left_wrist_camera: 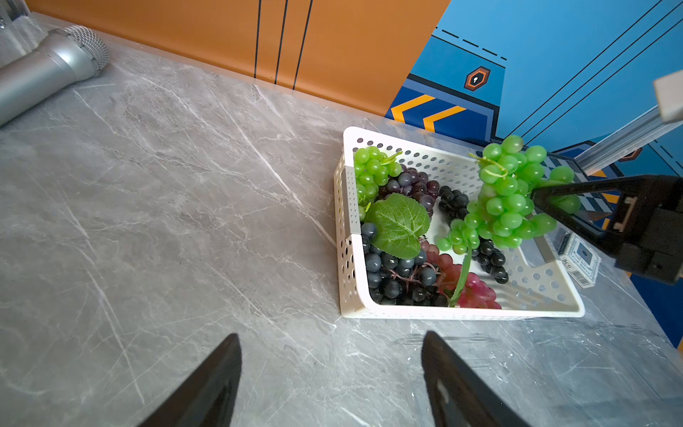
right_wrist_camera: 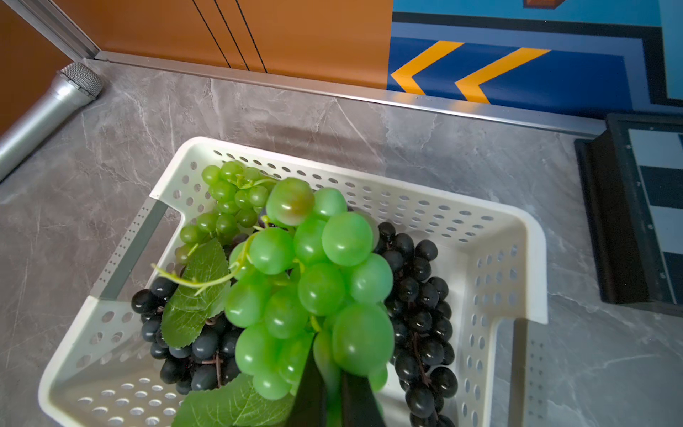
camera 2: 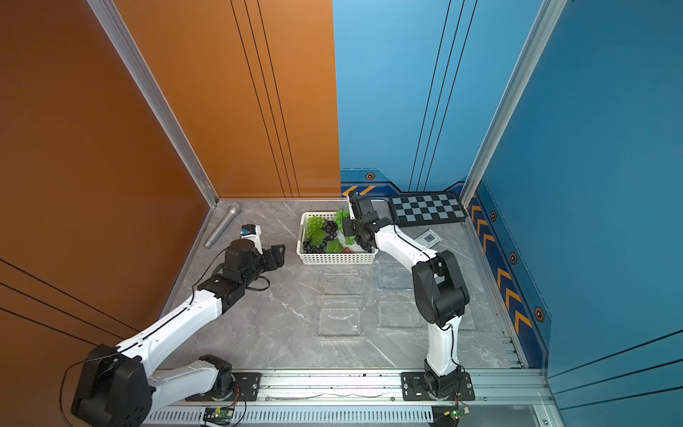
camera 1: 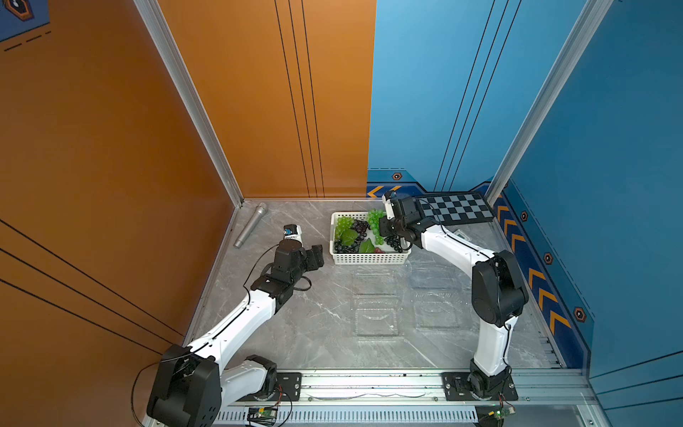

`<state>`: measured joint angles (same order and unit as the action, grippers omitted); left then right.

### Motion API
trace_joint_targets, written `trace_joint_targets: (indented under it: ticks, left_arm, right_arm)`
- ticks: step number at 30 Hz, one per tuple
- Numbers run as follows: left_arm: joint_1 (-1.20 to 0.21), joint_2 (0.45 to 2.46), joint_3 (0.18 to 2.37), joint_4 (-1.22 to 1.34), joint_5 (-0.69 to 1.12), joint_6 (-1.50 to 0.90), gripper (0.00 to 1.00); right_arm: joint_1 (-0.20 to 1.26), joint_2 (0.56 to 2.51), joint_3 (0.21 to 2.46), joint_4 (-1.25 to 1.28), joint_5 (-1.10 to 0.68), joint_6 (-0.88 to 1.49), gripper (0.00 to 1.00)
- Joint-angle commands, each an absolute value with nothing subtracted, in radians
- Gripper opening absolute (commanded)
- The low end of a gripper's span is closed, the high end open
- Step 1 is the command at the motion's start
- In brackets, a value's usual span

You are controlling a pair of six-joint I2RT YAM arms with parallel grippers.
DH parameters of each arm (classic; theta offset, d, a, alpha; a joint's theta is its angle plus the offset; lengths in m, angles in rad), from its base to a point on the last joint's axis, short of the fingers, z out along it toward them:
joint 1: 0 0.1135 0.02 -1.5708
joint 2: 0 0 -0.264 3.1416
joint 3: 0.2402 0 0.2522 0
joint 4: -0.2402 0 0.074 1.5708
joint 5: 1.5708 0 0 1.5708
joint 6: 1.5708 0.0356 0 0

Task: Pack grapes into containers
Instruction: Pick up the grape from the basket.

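Well, my right pincer (right_wrist_camera: 329,366) is closed on a green grape bunch (right_wrist_camera: 295,281) that hangs from its tips just above the white basket (right_wrist_camera: 532,236). My left pincer (left_wrist_camera: 331,336) gapes wide over the table (left_wrist_camera: 184,222), the basket just ahead of it.

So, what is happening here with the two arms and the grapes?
The right gripper is shut on a green grape bunch, holding it above the white basket where the other grapes lie. The left gripper is open and empty, over the table beside the basket. The clear containers look empty.
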<state>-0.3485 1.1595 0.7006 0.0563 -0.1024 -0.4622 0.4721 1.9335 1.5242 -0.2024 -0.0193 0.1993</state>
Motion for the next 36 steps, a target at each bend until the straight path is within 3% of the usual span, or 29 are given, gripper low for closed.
trace_joint_targets:
  ticks: [1,20,36]
  left_arm:
    - [-0.358,1.138,0.693,0.034,-0.089,-0.469,0.77]
    - [-0.368,1.106,0.691,0.008,-0.087,-0.476,0.76]
    - [-0.377,1.038,0.685,-0.072,-0.121,-0.469,0.75]
  right_arm:
    - [0.470,1.890,1.516,-0.209,-0.020,0.184,0.00]
    - [0.502,1.697,1.432,-0.215,-0.034,0.143,0.00]
    - [0.640,1.351,1.227,-0.270,0.045,0.162,0.00]
